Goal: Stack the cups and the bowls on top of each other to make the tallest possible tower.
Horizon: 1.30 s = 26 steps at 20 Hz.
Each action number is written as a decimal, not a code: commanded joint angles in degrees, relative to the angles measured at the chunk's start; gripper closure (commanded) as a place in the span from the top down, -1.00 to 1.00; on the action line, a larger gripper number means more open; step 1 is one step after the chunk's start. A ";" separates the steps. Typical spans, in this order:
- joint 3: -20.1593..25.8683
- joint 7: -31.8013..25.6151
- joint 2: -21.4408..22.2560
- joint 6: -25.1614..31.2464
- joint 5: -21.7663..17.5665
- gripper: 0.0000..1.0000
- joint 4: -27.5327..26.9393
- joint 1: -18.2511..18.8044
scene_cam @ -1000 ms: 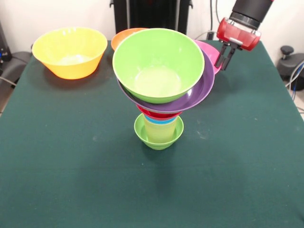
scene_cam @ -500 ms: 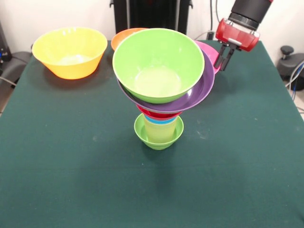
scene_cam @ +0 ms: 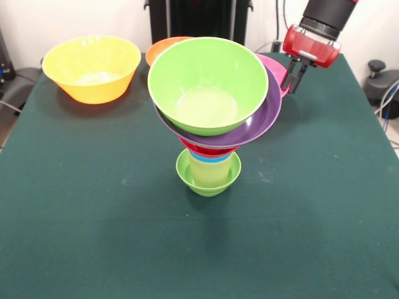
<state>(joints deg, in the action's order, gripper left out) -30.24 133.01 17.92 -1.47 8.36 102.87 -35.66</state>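
The tower (scene_cam: 211, 124) stands mid-table on a small lime-green bowl (scene_cam: 209, 185). In that bowl sits a pale yellow cup (scene_cam: 213, 171); above it show a blue rim (scene_cam: 209, 159) and a red rim (scene_cam: 209, 151). Over them tilt the wide purple bowl (scene_cam: 267, 117) and the large green bowl (scene_cam: 209, 87). Behind the tower, the pink bowl (scene_cam: 275, 67) shows only its right rim. My gripper (scene_cam: 293, 84) hangs at that rim, shut on it.
The large yellow bowl (scene_cam: 91, 67) rests at the back left of the green table (scene_cam: 93, 218). An orange bowl (scene_cam: 161, 48) peeks out behind the green bowl. The tower stands about upright.
The gripper has not moved at the pink bowl's rim. The tower and the other bowls have not moved.
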 commanded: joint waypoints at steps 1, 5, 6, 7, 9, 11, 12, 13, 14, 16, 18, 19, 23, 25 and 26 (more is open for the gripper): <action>9.35 6.70 -0.22 7.58 1.10 -1.00 1.96 1.94; 9.31 6.55 -0.23 8.17 1.11 -1.00 1.79 1.84; 9.37 6.52 -0.20 8.27 1.11 -1.00 1.80 1.92; 9.43 6.50 -0.17 8.36 1.10 -1.00 1.81 2.01; 9.45 6.49 -0.19 8.47 1.12 -1.00 1.82 2.11; 9.39 6.44 -0.25 8.48 1.09 -1.00 1.75 2.15; 9.32 6.41 -0.29 8.55 1.08 -1.00 1.68 2.13; 9.37 6.33 -0.28 8.47 1.00 -1.00 1.67 2.24; 9.40 6.23 -0.25 8.50 0.93 -1.00 1.62 2.31; 9.31 6.12 -0.30 8.64 0.91 -1.00 1.45 2.31; 9.11 6.22 -0.46 8.71 1.03 -1.00 1.35 2.18; 9.08 6.28 -0.52 8.61 1.06 -1.00 1.39 2.11; 8.81 6.26 -0.77 8.63 1.08 -1.00 1.24 2.05; 8.79 6.09 -0.77 8.77 0.98 -1.00 1.17 2.18; 8.75 6.02 -0.78 8.85 0.95 -1.00 1.13 2.21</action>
<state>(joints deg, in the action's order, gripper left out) -29.79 133.01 18.31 -1.28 8.36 102.87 -34.96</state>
